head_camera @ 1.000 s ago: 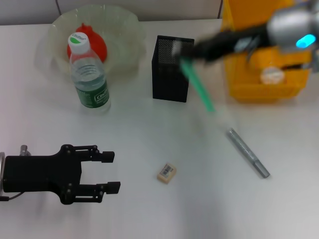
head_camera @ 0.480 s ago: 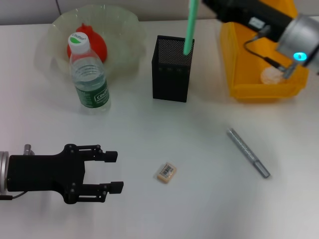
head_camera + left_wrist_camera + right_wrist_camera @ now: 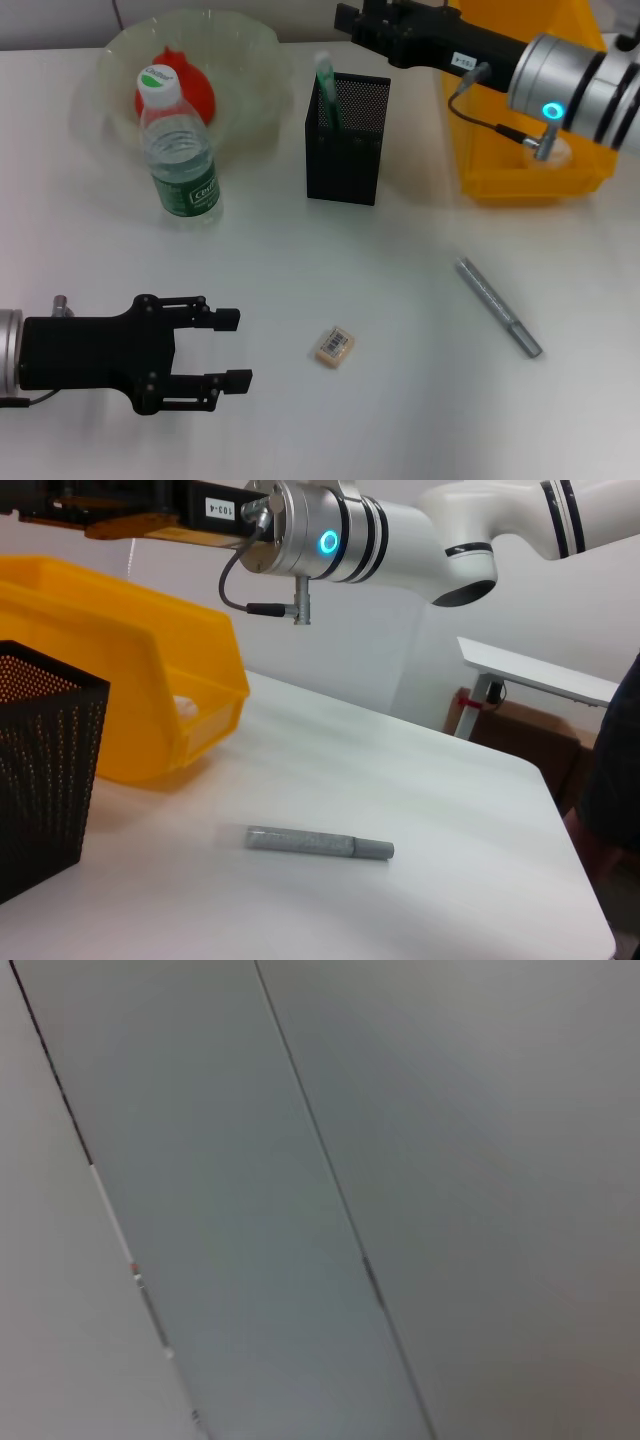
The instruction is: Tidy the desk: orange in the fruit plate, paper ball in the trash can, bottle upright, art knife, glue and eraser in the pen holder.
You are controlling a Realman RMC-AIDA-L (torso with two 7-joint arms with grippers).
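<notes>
Standing in the black mesh pen holder [image 3: 346, 140] at the far middle of the worktop [image 3: 400, 400], a green stick [image 3: 325, 88] is seen leaning against its left wall. The right gripper [image 3: 362, 22] is held just above and beyond the holder; its fingers are apart. The left gripper [image 3: 228, 349] is kept low at the near left, its fingers apart and empty. The eraser [image 3: 334, 345] is found lying near the middle, and a grey pen-like tool [image 3: 498, 307] to its right. The bottle [image 3: 179, 148] is set upright beside the fruit plate [image 3: 250, 60], in which the orange [image 3: 195, 92] is held. The paper ball [image 3: 553, 151] is seen inside the yellow trash can [image 3: 530, 180].
</notes>
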